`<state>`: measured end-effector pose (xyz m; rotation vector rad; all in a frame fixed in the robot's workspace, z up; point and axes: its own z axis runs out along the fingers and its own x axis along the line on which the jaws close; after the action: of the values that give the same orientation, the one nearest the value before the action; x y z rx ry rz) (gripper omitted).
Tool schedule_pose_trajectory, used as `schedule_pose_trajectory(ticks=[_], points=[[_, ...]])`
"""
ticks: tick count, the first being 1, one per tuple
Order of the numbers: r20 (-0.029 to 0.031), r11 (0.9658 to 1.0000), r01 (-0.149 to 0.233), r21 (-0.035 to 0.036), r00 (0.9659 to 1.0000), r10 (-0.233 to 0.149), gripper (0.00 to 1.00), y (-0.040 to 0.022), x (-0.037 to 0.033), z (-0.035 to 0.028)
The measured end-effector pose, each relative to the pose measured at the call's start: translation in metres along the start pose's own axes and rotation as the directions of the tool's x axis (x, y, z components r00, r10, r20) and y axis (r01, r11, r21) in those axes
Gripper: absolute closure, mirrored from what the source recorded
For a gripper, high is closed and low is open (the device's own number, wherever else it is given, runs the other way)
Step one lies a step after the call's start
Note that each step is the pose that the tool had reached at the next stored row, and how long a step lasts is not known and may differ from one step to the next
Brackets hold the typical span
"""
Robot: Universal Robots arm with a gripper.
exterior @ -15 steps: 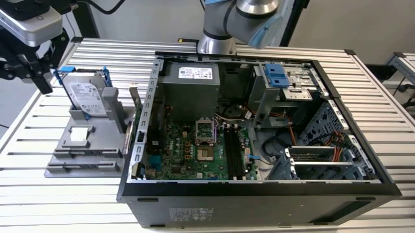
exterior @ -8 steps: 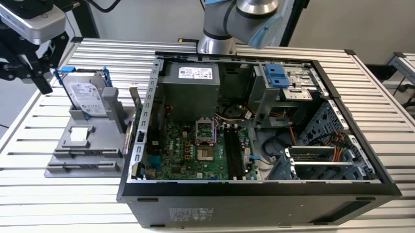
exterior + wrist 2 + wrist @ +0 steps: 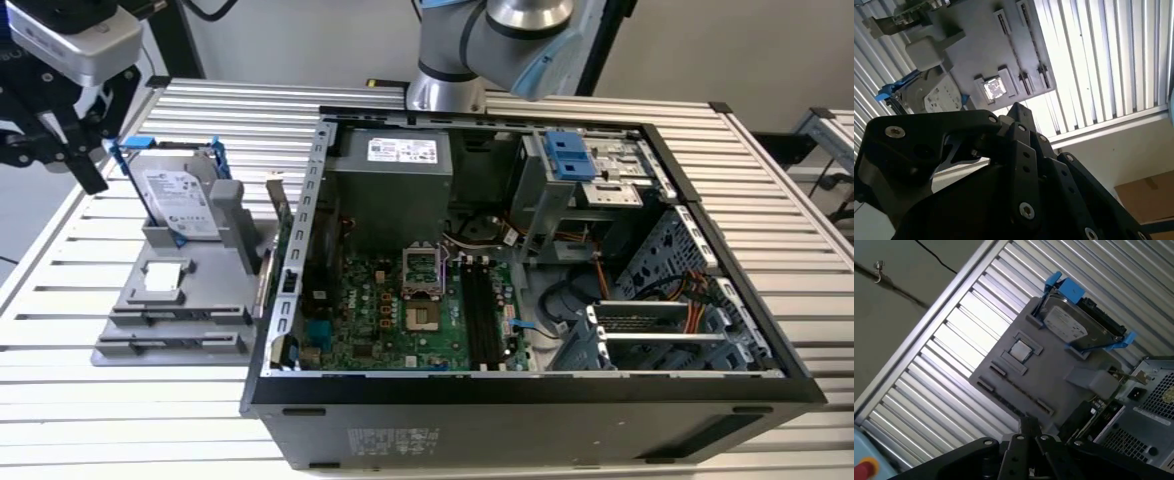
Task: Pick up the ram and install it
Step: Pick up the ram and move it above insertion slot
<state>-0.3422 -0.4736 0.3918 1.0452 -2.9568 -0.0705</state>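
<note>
My gripper [image 3: 91, 172] hangs above the table's edge at the exterior view's left, beside a grey parts holder [image 3: 180, 300]. Its black fingers meet at one tip in both wrist views [image 3: 1027, 424] [image 3: 1016, 107], shut with nothing between them. A thin dark strip [image 3: 1015, 399] runs between the clips of the holder's long slot nearest the gripper. I cannot tell whether that strip is the ram. The open computer case [image 3: 534, 395] lies on its side in the middle, with the motherboard's long black memory slots [image 3: 481, 310] facing up.
On the holder stand a silver hard drive in a blue frame [image 3: 174, 195] and a green card on edge [image 3: 275, 215]. A small square chip [image 3: 1020, 351] lies in a recess of the holder. The arm's base [image 3: 447, 90] stands behind the case. The table is ribbed aluminium [image 3: 80, 400].
</note>
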Motion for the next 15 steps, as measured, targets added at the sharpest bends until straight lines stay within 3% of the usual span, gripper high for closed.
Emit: schedule_pose_trajectory(ticks=[7, 15], points=[[-0.0027, 0.998, 0.063, -0.0008, 0.998, -0.063, 1.0, 0.0, 0.0, 0.0], [-0.006, 0.9905, 0.137, -0.0019, 0.9905, -0.137, 1.0, 0.0, 0.0, 0.0]])
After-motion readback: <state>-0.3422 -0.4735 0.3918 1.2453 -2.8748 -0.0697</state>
